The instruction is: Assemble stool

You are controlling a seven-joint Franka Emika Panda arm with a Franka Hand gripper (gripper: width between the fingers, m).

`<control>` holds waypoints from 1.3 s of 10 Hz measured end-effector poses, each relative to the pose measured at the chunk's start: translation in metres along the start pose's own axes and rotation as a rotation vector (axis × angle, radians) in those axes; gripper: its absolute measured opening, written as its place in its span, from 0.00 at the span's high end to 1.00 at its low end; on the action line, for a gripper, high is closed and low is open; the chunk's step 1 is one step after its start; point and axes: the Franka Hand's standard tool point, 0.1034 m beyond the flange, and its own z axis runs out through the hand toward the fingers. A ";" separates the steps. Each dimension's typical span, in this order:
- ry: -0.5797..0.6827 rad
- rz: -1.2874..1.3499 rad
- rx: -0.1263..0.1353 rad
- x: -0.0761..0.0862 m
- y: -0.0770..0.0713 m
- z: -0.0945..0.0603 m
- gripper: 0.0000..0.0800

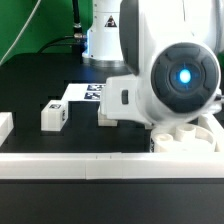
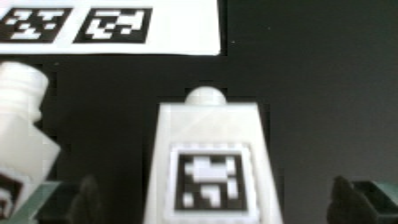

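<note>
Spread jaws flank a blocky white plastic leg (image 2: pixel 214 150), peg-topped and square-tagged.

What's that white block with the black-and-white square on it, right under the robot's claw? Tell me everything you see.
The leg is a white, plastic-looking block lying flat on the black table, a square tag on its upper face and a rounded peg at the end toward the marker board. It sits between the fingers of the open gripper, untouched.
</note>
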 end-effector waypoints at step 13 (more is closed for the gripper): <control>0.068 -0.074 -0.003 -0.034 -0.003 -0.044 0.58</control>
